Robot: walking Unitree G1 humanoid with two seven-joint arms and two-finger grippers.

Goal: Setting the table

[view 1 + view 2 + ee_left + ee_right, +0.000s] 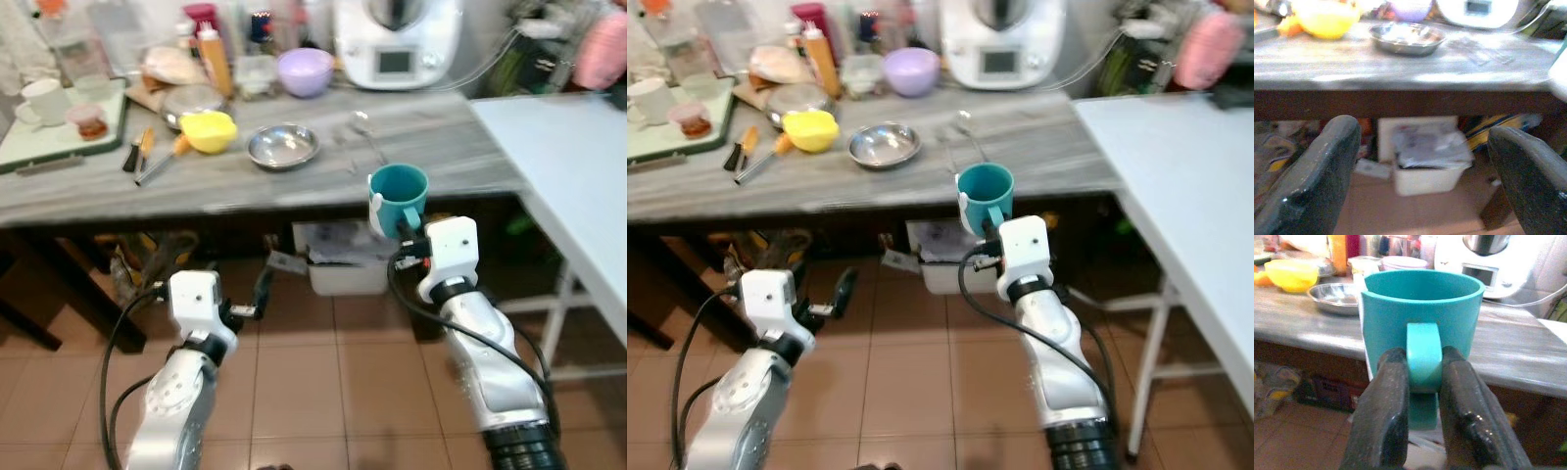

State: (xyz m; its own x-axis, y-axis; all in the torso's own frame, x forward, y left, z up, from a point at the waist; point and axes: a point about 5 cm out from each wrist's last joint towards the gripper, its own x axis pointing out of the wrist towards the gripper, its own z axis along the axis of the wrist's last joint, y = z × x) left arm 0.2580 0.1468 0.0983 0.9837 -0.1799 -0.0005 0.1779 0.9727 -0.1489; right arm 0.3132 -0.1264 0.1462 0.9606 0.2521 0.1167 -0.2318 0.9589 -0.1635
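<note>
One teal cup (1422,313) held by its handle, up in the air just past the bench's (118,191) front edge.

R gripper (1422,387) pinches only the handle, w/ the cup upright, so it could tip or slip and drop to the floor. L gripper (1425,161) is spread wide, empty, in front of the bench. The white table (578,166) waits at the right.

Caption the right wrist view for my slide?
Right gripper shut on teal mug handle, held before the grey table.
</note>
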